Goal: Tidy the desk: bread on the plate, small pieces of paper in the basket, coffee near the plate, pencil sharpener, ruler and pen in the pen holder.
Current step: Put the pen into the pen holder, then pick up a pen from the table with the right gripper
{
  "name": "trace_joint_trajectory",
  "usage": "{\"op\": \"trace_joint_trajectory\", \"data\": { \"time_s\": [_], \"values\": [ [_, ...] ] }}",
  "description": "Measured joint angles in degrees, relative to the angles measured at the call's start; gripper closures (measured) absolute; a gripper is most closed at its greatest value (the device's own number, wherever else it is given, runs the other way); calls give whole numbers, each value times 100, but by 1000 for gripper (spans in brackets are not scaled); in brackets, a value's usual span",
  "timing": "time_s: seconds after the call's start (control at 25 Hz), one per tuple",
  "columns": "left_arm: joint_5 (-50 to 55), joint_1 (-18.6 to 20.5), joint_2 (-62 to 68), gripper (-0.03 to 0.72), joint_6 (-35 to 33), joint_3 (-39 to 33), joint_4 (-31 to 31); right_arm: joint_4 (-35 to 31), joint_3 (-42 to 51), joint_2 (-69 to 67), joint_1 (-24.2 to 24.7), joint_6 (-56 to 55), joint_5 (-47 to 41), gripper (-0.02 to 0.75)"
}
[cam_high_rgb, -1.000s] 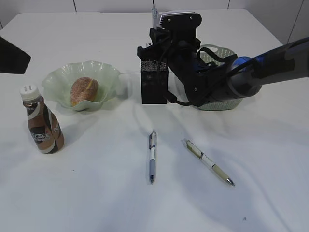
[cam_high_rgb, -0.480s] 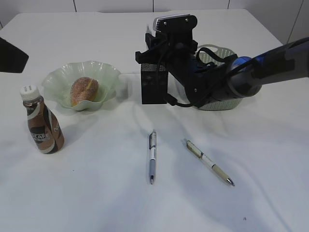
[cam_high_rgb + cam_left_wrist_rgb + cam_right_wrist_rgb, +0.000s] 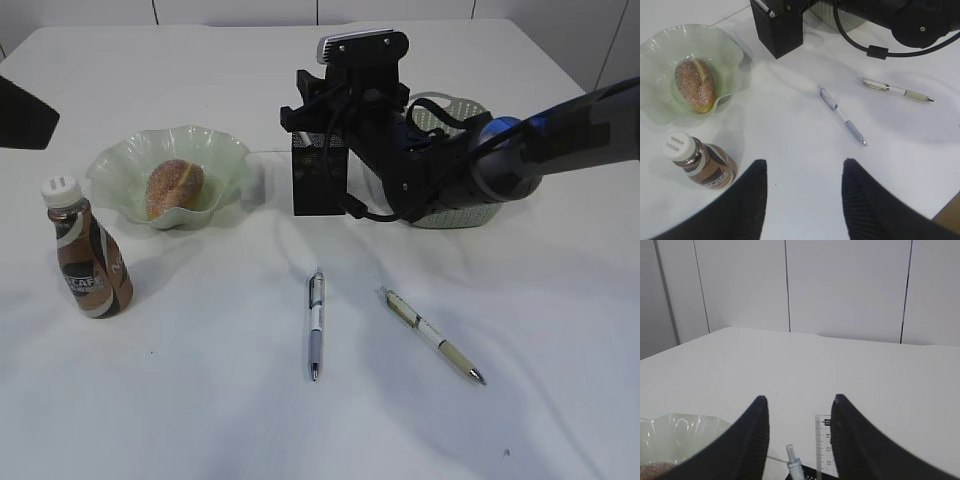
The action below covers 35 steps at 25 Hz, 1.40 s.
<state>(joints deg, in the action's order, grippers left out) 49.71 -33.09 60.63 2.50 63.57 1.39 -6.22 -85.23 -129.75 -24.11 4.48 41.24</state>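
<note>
My right gripper (image 3: pixel 799 398) hovers open just above the black pen holder (image 3: pixel 318 178). The clear ruler (image 3: pixel 823 442) and a pen's top (image 3: pixel 794 462) stand upright in the holder between the fingers, touching neither. Two more pens (image 3: pixel 315 325) (image 3: pixel 432 335) lie on the desk in front. The bread (image 3: pixel 175 188) sits in the plate (image 3: pixel 215 150), and the coffee (image 3: pixel 88 255) stands left of it. My left gripper (image 3: pixel 804 162) is open and empty, high above the desk. The right arm mostly hides the basket (image 3: pixel 462 105). Pencil sharpener and paper pieces are out of view.
The right arm (image 3: pixel 520 150) stretches in from the right edge across the basket. A dark part of the left arm (image 3: pixel 20 115) shows at the left edge. The white desk (image 3: pixel 200 400) ends at a wall behind.
My right gripper has come down a little over the pen holder and its jaws have opened. The left gripper and everything on the desk have stayed put.
</note>
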Motion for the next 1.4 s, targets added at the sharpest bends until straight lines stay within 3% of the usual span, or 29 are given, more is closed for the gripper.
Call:
{"op": "trace_joint_trajectory", "data": {
  "time_s": [0.24, 0.44, 1.04, 1.2, 1.28, 1.4],
  "values": [
    [0, 0, 0, 348, 0, 0, 22, 8, 0, 64, 0, 0, -169, 395],
    [-19, 0, 0, 348, 0, 0, 34, 8, 0, 462, 0, 11, -947, 395],
    [-35, 0, 0, 348, 0, 0, 37, 13, 0, 1664, 0, 241, -4449, 397],
    [-35, 0, 0, 348, 0, 0, 27, 23, 0, 1772, 0, 279, -4995, 398],
    [-35, 0, 0, 348, 0, 0, 27, 112, 0, 1886, 0, 302, -5808, 399],
    [-35, 0, 0, 348, 0, 0, 16, 168, 0, 1927, 0, 306, -6201, 400]
  ]
}}
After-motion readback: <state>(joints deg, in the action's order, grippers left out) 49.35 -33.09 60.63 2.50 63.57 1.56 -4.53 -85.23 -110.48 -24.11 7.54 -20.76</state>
